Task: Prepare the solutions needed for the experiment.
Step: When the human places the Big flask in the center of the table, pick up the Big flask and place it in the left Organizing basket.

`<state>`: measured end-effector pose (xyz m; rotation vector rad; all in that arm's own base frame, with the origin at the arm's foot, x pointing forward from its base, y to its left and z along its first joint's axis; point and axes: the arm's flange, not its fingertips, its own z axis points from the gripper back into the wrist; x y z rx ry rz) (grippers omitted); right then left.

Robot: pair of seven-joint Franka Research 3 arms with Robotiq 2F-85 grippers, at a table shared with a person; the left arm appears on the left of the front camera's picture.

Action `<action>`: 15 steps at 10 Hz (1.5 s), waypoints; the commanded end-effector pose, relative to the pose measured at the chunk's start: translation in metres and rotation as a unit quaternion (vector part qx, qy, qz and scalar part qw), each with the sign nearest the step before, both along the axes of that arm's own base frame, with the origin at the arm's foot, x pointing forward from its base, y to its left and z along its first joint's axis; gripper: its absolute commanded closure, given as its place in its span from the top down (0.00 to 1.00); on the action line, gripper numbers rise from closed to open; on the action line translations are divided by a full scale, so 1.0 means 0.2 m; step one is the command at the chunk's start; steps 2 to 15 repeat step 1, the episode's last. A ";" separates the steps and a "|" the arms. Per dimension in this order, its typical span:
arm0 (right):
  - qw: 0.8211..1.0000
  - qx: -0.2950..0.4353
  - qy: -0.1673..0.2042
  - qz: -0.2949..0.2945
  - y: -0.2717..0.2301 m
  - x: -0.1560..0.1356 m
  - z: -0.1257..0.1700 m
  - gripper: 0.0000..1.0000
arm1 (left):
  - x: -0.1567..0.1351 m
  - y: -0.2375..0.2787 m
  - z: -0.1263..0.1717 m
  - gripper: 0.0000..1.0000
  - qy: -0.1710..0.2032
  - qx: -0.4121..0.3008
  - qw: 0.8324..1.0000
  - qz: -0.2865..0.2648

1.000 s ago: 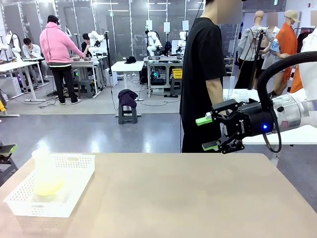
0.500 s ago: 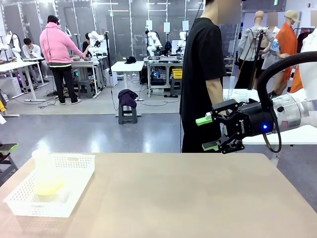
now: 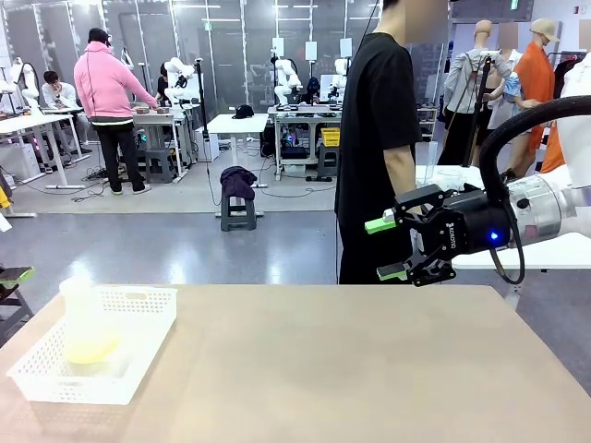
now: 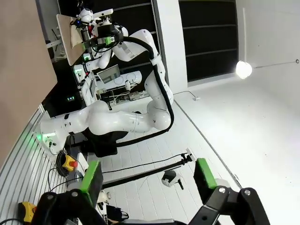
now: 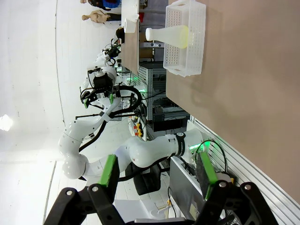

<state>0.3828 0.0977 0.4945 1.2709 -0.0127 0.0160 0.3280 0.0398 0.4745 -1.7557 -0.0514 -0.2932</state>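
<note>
A frosted conical flask [image 3: 83, 318] stands upright in a white basket [image 3: 138, 293] at the table's near left, with a little pale yellow-green solution [image 3: 90, 351] in its wide base. The right wrist view shows the same flask [image 5: 168, 35] and basket [image 5: 185, 63] far off. My right gripper [image 3: 386, 247] hangs open and empty above the table's far right edge, well away from the flask; its fingers [image 5: 109, 171] hold nothing. My left gripper [image 4: 148, 174] is open and empty, pointing away from the table. One of its green pads [image 3: 17, 274] shows beyond the table's left edge.
A person in a black shirt [image 3: 379, 138] stands at the far side, right behind my right gripper, arms down. The tan tabletop [image 3: 332, 369] stretches bare from the basket to the right edge. A white side table [image 3: 554, 254] lies behind the right arm.
</note>
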 end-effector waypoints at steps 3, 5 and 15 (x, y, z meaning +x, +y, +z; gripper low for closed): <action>1.000 0.007 0.000 -0.001 0.01 -0.01 0.00 0.84 | -0.01 0.00 0.00 1.00 -0.006 -0.004 1.000 0.000; 1.000 0.007 0.000 -0.001 0.01 -0.01 0.00 0.84 | -0.01 0.00 0.00 1.00 -0.006 -0.004 1.000 0.000; 1.000 0.007 0.000 -0.001 0.01 -0.01 0.00 0.84 | -0.01 0.00 0.00 1.00 -0.006 -0.004 1.000 0.000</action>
